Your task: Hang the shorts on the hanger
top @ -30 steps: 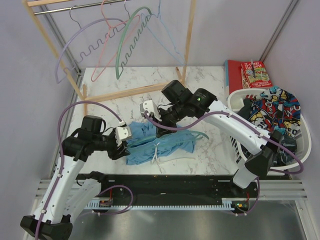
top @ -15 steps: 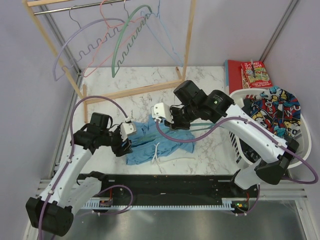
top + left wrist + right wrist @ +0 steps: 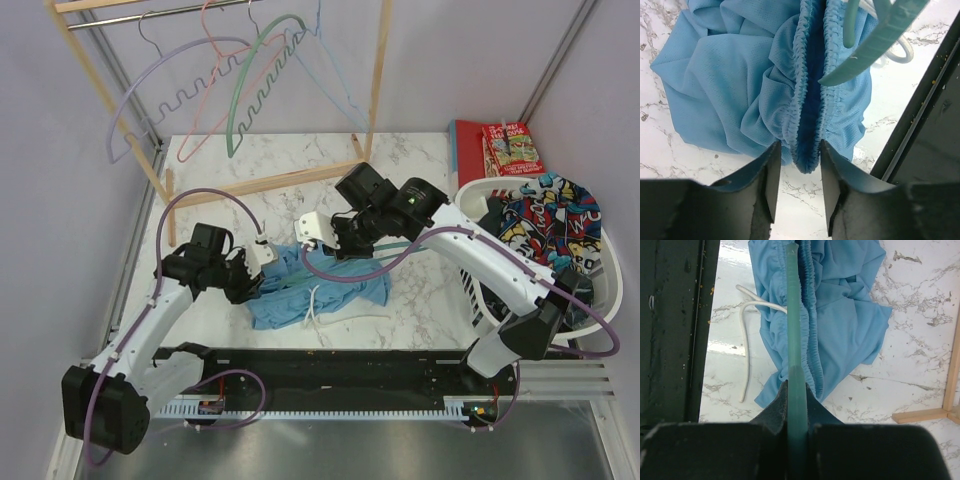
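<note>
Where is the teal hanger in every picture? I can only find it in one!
Top view: the hanger is a thin teal bar in the middle, sticking out to the right of the right claw.
Left wrist view: the hanger slants in from the top right corner.
Right wrist view: the hanger runs straight up the middle, clamped in the right claw.
Shared landmark: the shorts.
</note>
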`<action>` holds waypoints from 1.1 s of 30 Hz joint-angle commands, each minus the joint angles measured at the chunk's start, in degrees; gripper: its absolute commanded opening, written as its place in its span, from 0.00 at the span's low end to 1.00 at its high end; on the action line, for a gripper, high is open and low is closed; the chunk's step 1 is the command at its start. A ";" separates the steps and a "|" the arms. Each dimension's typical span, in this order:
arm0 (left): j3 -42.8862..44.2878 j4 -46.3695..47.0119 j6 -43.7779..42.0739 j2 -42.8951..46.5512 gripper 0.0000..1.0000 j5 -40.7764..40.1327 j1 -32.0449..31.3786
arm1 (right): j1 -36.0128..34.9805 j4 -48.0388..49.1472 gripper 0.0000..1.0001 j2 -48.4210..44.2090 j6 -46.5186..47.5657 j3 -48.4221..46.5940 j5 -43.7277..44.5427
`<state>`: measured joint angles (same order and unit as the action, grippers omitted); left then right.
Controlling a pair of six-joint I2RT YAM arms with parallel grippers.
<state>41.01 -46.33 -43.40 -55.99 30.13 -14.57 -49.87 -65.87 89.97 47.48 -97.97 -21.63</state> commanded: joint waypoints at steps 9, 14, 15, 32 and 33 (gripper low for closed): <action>1.70 3.70 1.47 -2.81 0.42 2.30 0.15 | -0.06 -1.46 0.00 1.17 3.58 -1.17 -2.28; 3.28 4.14 3.32 -5.09 0.41 2.39 0.24 | 0.03 -1.46 0.00 0.64 4.11 -0.82 -2.10; 3.54 4.31 3.58 -5.62 0.41 2.22 0.15 | 0.03 -1.28 0.00 0.38 4.11 -0.99 -1.84; 6.27 5.63 6.14 -8.52 0.51 3.01 0.24 | 0.12 -0.32 0.00 -0.59 4.90 -1.34 -1.32; 5.57 5.63 5.78 -8.87 0.50 2.74 0.24 | 0.12 -0.23 0.00 -0.59 4.90 -1.43 -1.14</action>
<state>45.74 -42.28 -38.35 -63.51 31.88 -14.52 -49.87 -66.89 91.20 51.20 -97.95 -22.17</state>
